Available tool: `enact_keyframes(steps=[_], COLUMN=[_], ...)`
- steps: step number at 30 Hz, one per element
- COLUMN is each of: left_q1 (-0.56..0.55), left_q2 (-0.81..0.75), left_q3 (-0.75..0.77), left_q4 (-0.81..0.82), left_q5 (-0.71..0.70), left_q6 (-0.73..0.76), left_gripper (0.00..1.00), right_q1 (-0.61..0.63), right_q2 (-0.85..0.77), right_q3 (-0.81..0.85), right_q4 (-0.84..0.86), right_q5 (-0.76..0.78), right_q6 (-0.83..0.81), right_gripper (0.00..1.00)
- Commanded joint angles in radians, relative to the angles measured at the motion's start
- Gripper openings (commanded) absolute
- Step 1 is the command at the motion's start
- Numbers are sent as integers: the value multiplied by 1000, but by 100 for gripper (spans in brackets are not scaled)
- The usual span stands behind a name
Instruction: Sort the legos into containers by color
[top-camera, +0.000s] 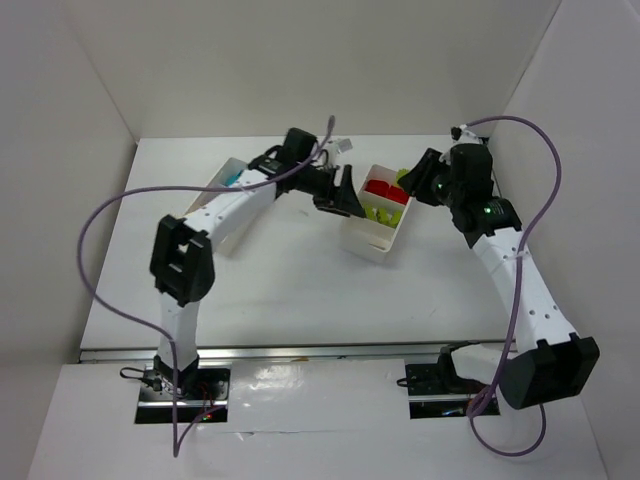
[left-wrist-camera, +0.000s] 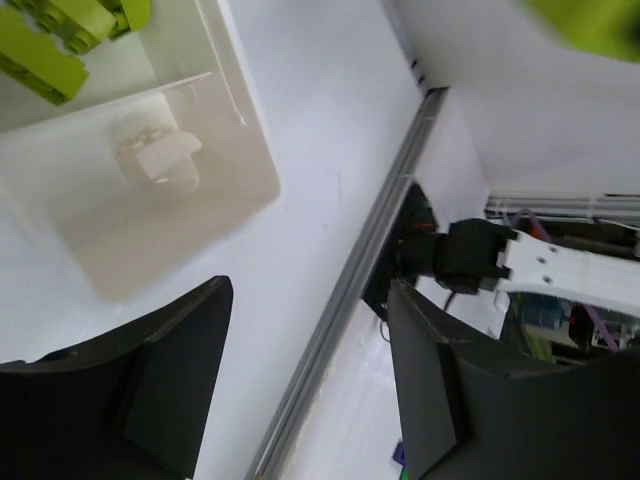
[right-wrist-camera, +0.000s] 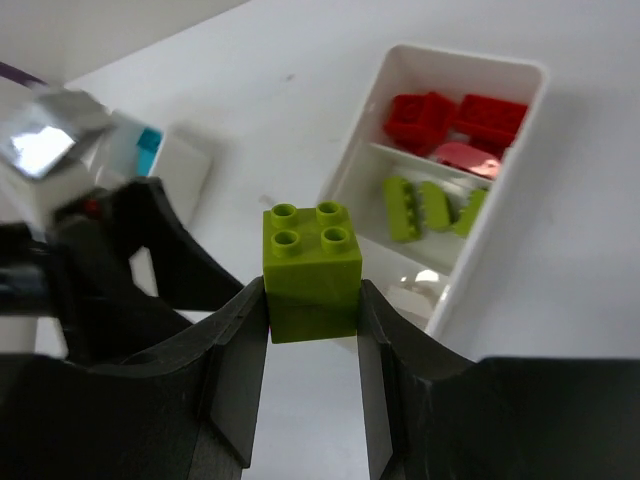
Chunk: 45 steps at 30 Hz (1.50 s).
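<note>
Walled table (top-camera: 290, 290), left tool (top-camera: 348, 198) at tray (top-camera: 372, 250) rim, lime brick (right-wrist-camera: 312, 250) in right tool (right-wrist-camera: 310, 298)

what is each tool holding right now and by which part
The right tool pinches the lime green square plastic brick by opposite lower sides. The left tool is open, holding nothing.

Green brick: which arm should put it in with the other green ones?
Right. The right end effector grips the lime brick, close to the tray holding other lime bricks. The left end effector is open and empty.

Left end effector (left-wrist-camera: 308, 300) open; right end effector (right-wrist-camera: 311, 300) gripping lime brick (right-wrist-camera: 310, 245).
</note>
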Motion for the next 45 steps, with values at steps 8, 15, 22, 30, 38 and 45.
enact_keyframes(steps=[8,15,22,30,38,45], left_q1=[224,276,249,238,220,220], left_q2=[-358,-407,-362,-333,-312,-302], left_q3=[-353,-431,-388,-387,-385,-385], left_q4=[248,400,425,543,533,547], left_q5=[287,388,411,462,471,480], left_q6=[-73,-156,-168,-245,-220,-210], left_gripper=[82,86,89,88,82,73], right_q1=[-15,23,92,132,152,172], right_q2=[176,236,279,322,341,373], right_q3=[57,90,133,152,170,190], right_q4=[213,184,141,130,130,121], right_q5=[-776,-900,-927,-958,-981,-1003], right_q6=[-61,-107,-155,-166,-166,-176], right_gripper=[11,11,11,11,11,11])
